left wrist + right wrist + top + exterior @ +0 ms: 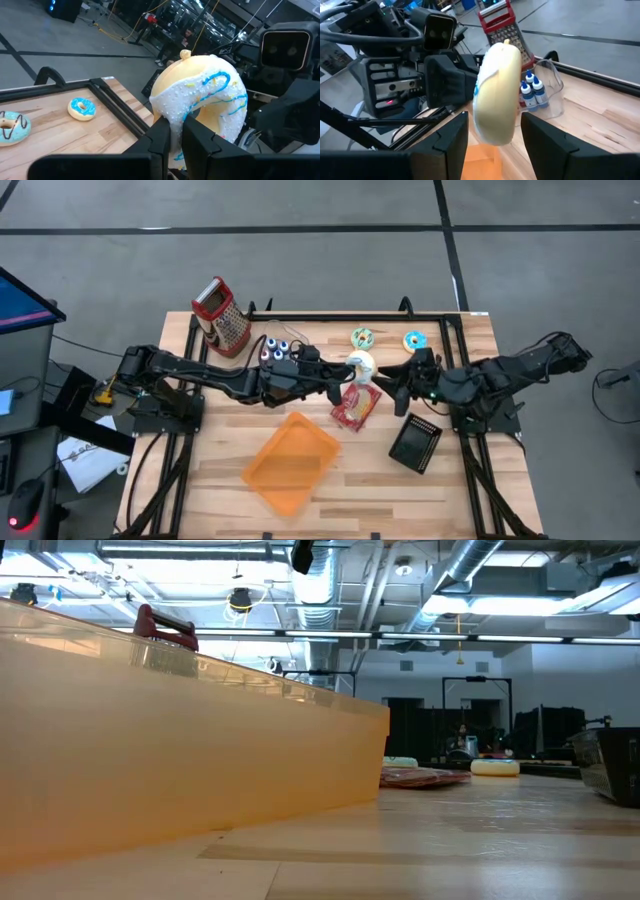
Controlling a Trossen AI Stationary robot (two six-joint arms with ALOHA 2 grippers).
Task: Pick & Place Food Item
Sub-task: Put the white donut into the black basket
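Above the middle of the bench, towards its far edge, the left gripper [350, 370] holds a white-iced donut [361, 364] clear of the wood, its fingers [167, 137] pinched narrow across the ring's lower rim so the donut stands on edge rather than lying flat. That upright hold looks deliberate: it turns the broad ring sideways to the right gripper [395, 376], which faces it from the other side with its fingers [451, 134] spread wide on either side of the donut, apparently not yet touching it. Judged from this, the step in hand is a pass from one arm to the other in mid-air, and the right fingers stand wide to take the donut across its thickness. Below the meeting point a red food packet [356, 406] lies on the bench, and an orange tray [291, 462] sits near the front edge, a likely place for the food. A black container [415, 443] rests on the right half of the bench. Two more donuts, one with pale teal icing [363, 337] and one blue-iced [415, 340], lie near the far edge, with a red-handled grater [222, 317] at the far left corner and small blue-capped bottles [281, 345] beside it.
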